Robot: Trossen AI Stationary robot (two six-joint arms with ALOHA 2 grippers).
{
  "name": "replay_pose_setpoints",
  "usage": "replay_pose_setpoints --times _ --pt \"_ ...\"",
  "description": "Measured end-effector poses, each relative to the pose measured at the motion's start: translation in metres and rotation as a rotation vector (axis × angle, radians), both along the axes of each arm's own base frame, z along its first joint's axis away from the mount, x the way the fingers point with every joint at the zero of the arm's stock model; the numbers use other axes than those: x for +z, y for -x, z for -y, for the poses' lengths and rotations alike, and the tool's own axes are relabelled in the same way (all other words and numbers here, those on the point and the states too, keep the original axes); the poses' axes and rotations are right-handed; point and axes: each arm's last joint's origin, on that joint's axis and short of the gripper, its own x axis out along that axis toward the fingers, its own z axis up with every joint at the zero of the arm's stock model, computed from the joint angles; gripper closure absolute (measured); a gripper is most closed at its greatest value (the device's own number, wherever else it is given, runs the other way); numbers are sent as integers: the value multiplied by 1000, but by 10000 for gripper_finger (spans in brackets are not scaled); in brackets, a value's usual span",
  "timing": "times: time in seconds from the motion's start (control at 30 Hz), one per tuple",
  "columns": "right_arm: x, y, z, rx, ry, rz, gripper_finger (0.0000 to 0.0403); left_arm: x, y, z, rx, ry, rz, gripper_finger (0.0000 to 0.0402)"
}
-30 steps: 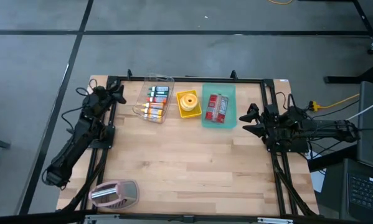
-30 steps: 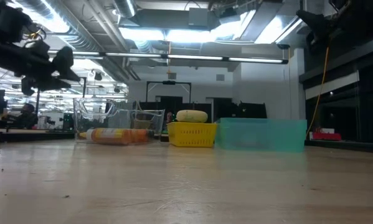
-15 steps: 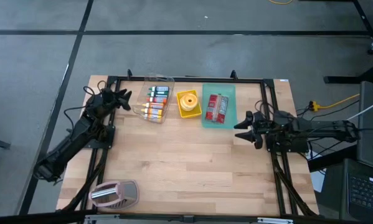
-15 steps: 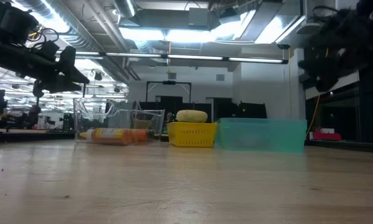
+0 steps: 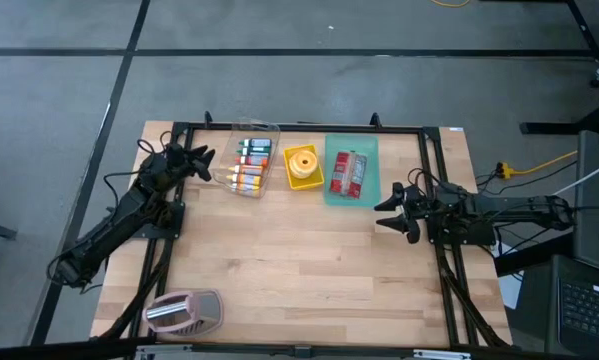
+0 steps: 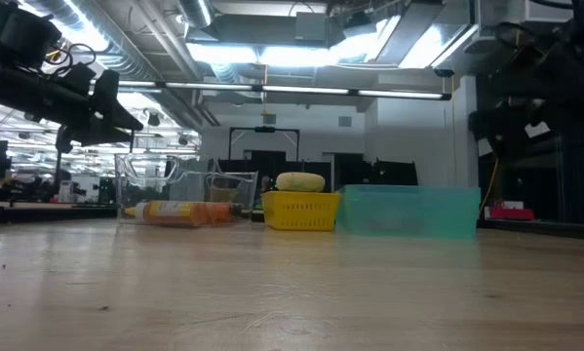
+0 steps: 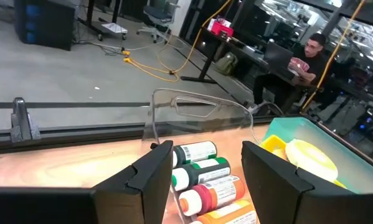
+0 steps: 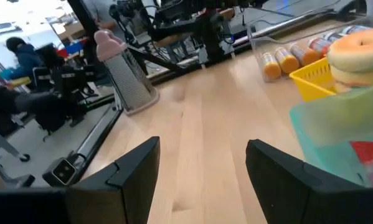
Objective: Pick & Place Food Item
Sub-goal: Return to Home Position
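A yellow ring-shaped food item (image 5: 301,162) lies in a small yellow basket (image 5: 315,181) at the table's far side, between a clear bin of bottles (image 5: 247,160) and a teal bin (image 5: 367,150) with a red packet (image 5: 349,172). My left gripper (image 5: 205,162) hovers open just left of the clear bin, pointing at the bottles (image 7: 202,171). My right gripper (image 5: 383,212) hovers open above the table, just right of the teal bin's near corner. In the right wrist view the food item (image 8: 359,48) shows beyond the teal bin (image 8: 335,124). Neither gripper holds anything.
A pink grater (image 5: 184,312) lies near the table's near left corner. A black frame rail (image 5: 299,127) runs round the table's far edge and sides. Bare wood (image 5: 299,260) fills the middle and near part. A person (image 7: 304,53) sits in the room beyond.
My right gripper has come down and levelled out, ending a little nearer the table's near edge beside the teal bin. My left arm has swung so that its gripper has turned and moved slightly toward the clear bin. Both grippers have stayed open; no object has moved.
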Motion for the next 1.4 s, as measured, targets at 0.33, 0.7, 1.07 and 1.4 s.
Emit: replay_pose_setpoints --times 0.33,0.7,1.07,1.4 --pt "-4 1 0 -4 -67 -54 167 0 0 0 -1 -9 -11 217" --pt "-4 1 0 -5 -60 -52 167 4 -6 10 -88 -53 23 217" --pt "8 9 -8 71 -60 86 167 11 -29 52 -593 -87 102 217" --pt "18 15 -8 78 -63 197 167 10 -32 69 -790 -73 103 217"
